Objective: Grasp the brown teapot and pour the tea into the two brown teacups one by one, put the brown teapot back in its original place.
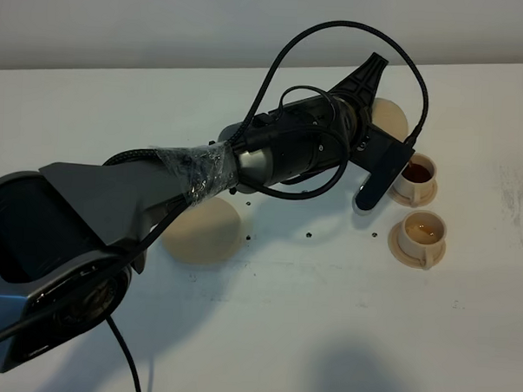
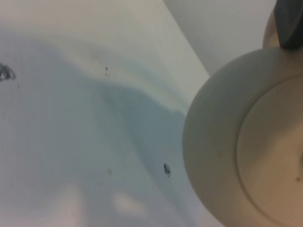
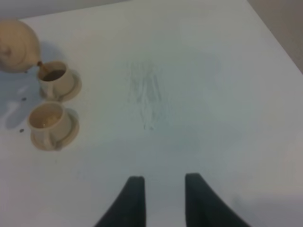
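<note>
My left gripper is shut on the brown teapot and holds it tilted over the far teacup. The arm hides most of the pot. In the left wrist view the teapot fills the right side, with one dark finger against it. The right wrist view shows the teapot with its spout at the far teacup, which holds dark tea. The near teacup, also in the right wrist view, holds a little pale tea. The large saucer is bare. My right gripper is open and empty.
The white table's back edge runs behind the teapot. A scuffed grey patch marks the table right of the cups. Small dark specks lie near the middle. A cable loop arches over the left arm.
</note>
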`<action>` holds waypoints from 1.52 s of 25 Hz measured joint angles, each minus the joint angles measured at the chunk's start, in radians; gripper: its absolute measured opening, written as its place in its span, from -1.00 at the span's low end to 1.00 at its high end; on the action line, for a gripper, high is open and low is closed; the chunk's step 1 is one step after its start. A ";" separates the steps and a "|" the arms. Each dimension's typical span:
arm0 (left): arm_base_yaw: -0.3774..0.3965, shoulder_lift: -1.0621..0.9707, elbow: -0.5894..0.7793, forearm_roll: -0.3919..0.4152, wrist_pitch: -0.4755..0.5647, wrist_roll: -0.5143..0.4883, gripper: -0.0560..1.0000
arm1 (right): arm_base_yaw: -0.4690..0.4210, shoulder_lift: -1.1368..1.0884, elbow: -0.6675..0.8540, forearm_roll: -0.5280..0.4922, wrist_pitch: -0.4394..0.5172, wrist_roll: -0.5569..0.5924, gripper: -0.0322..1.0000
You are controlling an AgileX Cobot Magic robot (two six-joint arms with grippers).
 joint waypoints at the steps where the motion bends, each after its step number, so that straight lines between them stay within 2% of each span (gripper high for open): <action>1: 0.000 0.000 0.000 0.002 0.000 0.000 -0.67 | 0.000 0.000 0.000 0.000 0.000 0.000 -0.51; 38: 0.000 0.000 -0.034 0.022 -0.001 0.000 -0.67 | 0.000 0.000 0.000 0.000 0.000 0.000 -0.51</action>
